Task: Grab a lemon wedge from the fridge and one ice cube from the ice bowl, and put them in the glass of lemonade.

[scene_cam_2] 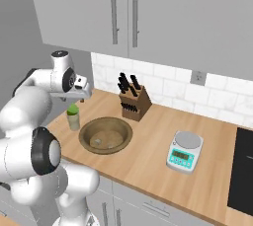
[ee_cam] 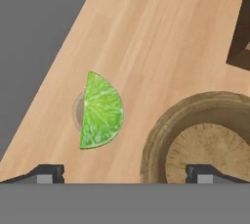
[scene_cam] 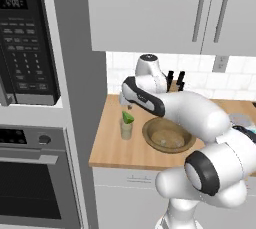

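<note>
From my remote station, I see the white arm's two-finger gripper point(scene_cam: 129, 106) hanging just above the small clear tumbler of pale lemonade point(scene_cam: 126, 129) at the left end of the wooden counter point(scene_cam: 112, 145), its fingers spread wide and pinching nothing. The tiny bright green lemon wedge point(ee_cam: 100, 111) sits across the tumbler's mouth — it lies straight ahead of the fingertips in the hand view, between their lines, with its long straight edge running away from the fingers rather than across them. The wide shallow brown wooden bowl point(ee_cam: 205, 135) stands just to the right of the glass, near the right-hand fingertip point(ee_cam: 207, 173); I judge that the next reach goes that short way right. My count: one wedge, one glass, one bowl, one arm. The pale lumps in the bowl in the right base view are too faint to count.
</note>
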Tool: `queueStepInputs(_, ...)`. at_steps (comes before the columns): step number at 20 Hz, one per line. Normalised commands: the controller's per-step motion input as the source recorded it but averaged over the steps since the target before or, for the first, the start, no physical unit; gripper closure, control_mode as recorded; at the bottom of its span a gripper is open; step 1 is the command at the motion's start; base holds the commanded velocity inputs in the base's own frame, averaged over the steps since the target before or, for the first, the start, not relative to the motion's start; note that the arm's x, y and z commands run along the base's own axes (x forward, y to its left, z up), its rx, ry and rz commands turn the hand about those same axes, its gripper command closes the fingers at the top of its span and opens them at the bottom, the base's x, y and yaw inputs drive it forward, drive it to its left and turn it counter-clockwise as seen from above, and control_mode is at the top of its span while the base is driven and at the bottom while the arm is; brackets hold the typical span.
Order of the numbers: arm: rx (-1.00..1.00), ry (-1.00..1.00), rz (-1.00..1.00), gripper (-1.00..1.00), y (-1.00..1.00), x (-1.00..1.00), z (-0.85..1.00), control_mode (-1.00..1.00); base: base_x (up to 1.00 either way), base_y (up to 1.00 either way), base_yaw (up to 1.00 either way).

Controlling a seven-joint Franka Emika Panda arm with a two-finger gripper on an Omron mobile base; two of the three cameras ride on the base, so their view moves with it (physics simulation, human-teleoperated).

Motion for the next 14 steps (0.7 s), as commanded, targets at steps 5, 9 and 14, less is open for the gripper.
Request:
queueStepInputs(5,0.02,0.02,-0.07,-1.00,-0.50,-0.42,0.07,-1.00,0.00,0.00,0.00)
queueStepInputs(9,0.05,0.00,-0.06,-1.00,-0.35,-0.32,0.12,-1.00,0.00,0.00,0.00)
queueStepInputs(14,0.05,0.00,-0.02,-1.00,-0.44,0.01,0.00,-1.00,0.00,0.00,0.00)
